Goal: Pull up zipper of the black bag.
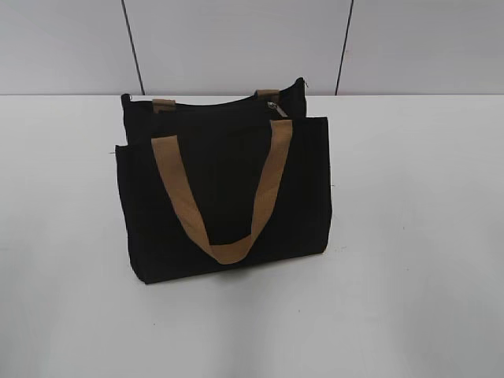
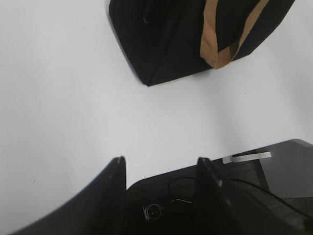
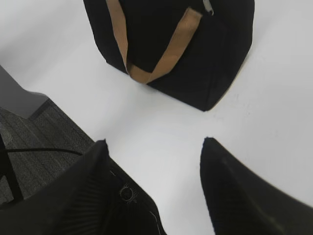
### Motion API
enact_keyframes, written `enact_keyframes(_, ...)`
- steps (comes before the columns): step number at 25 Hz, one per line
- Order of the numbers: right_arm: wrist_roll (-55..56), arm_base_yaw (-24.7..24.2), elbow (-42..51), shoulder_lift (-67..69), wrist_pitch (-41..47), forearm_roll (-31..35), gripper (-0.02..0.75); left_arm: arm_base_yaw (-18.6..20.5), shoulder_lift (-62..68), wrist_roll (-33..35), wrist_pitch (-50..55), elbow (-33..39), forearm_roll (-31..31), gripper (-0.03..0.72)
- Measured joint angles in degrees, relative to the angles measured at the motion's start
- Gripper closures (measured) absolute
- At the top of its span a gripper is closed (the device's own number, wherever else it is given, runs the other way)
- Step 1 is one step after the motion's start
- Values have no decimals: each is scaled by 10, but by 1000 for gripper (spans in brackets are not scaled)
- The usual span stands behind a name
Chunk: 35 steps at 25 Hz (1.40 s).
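The black bag [image 1: 224, 189] stands upright on the white table, its tan strap handle [image 1: 224, 197] hanging down the front. The small silver zipper [image 1: 273, 107] sits at the right end of the top zip track. The zipper also shows at the top edge of the right wrist view [image 3: 209, 6]. Neither gripper shows in the exterior view. My left gripper [image 2: 161, 161] is open and empty over the table, short of the bag's corner [image 2: 161, 44]. My right gripper [image 3: 154, 144] is open and empty, short of the bag [image 3: 195, 54].
The white table [image 1: 409, 236] extends around the bag on all sides. A grey panelled wall [image 1: 236, 39] stands behind it. The table's edge and dark floor [image 3: 34, 142] show at the left of the right wrist view, and the floor [image 2: 279, 171] shows in the left wrist view.
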Motion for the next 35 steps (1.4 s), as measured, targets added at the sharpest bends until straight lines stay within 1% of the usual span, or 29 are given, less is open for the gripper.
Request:
enact_keyframes(4,31,0,67,-115,-1,-18,281,0,-26,8,24,0,0,337)
enact_keyframes(9,107,0,112,-230,8,-94,281,0,-74,12,58,0,1,337)
enact_keyframes(14,183,0,145,-339,23,-155,281,0,-146,13,88,0,30,337)
enact_keyframes(19,234,0,190,-438,49,-189,281,0,-220,14,101,0,48,337)
enact_keyframes(22,263,0,212,-490,59,-222,281,5,-237,14,105,0,67,337)
enact_keyframes(25,283,0,229,-504,65,-257,281,6,-239,14,101,0,88,337)
enact_keyframes(27,288,0,238,-504,65,-270,281,6,-239,16,97,0,88,337)
enact_keyframes(28,288,0,242,-504,65,-273,281,6,-239,20,89,0,95,337)
enact_keyframes(31,288,0,261,-504,62,-281,282,6,-239,43,64,1,88,337)
enact_keyframes(35,288,0,284,-504,29,-282,282,6,-239,58,41,17,85,337)
